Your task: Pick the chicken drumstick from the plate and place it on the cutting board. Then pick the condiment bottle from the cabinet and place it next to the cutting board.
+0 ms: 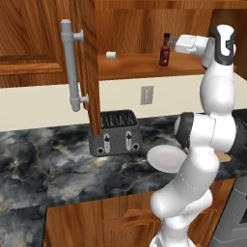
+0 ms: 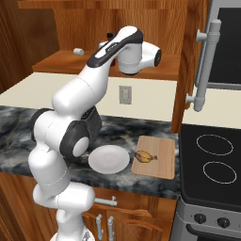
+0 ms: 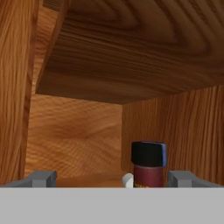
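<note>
Rendering evenly bright, with no single lamp or light source showing. Staying sharp from front to back, with no blur and no bending at the edges. Casting only soft shading: deepening toward the far inner corner in the hand view. Catching faint highlights on the white arm (image 2: 75, 99) and plate (image 2: 109, 159). Showing pale veins on the dark counter (image 1: 58, 159) without real glare. Keeping the bottle (image 3: 148, 165) cap crisp and matte up close.
</note>
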Tool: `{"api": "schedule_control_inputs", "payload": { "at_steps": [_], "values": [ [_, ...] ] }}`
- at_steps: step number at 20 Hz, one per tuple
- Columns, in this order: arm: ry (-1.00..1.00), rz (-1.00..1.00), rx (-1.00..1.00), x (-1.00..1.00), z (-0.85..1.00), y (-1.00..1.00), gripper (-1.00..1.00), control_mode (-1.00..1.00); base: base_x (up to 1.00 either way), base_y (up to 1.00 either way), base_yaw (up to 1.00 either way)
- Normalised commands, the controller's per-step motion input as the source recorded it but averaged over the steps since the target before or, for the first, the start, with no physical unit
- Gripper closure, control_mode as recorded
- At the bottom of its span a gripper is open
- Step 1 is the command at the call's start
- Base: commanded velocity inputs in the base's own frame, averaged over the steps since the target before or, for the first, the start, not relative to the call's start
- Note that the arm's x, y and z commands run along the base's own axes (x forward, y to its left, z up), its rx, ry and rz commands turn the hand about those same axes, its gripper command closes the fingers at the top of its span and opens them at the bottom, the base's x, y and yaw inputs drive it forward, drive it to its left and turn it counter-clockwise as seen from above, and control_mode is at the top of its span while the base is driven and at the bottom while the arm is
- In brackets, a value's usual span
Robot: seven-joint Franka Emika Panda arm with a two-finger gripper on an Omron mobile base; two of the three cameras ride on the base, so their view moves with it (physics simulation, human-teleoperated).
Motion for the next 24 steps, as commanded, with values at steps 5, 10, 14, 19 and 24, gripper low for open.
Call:
{"api": "schedule_control_inputs", "payload": {
  "at_steps": [5, 10, 14, 19, 24],
  "values": [
    [0.00, 0.00, 0.00, 0.06, -0.04, 0.00, -1.00, -1.00, 0.00, 0.00, 0.00],
    [0.00, 0.00, 0.00, 0.08, -0.03, -0.02, -1.00, -1.00, 0.00, 0.00, 0.00],
    [0.00, 0.00, 0.00, 0.10, 0.00, -0.01, -1.00, -1.00, 0.00, 0.00, 0.00],
    [0.00, 0.00, 0.00, 0.13, 0.00, -0.01, -1.00, -1.00, 0.00, 0.00, 0.00],
    [0.00, 0.00, 0.00, 0.14, 0.00, -0.03, -1.00, -1.00, 0.00, 0.00, 0.00]
  ]
}}
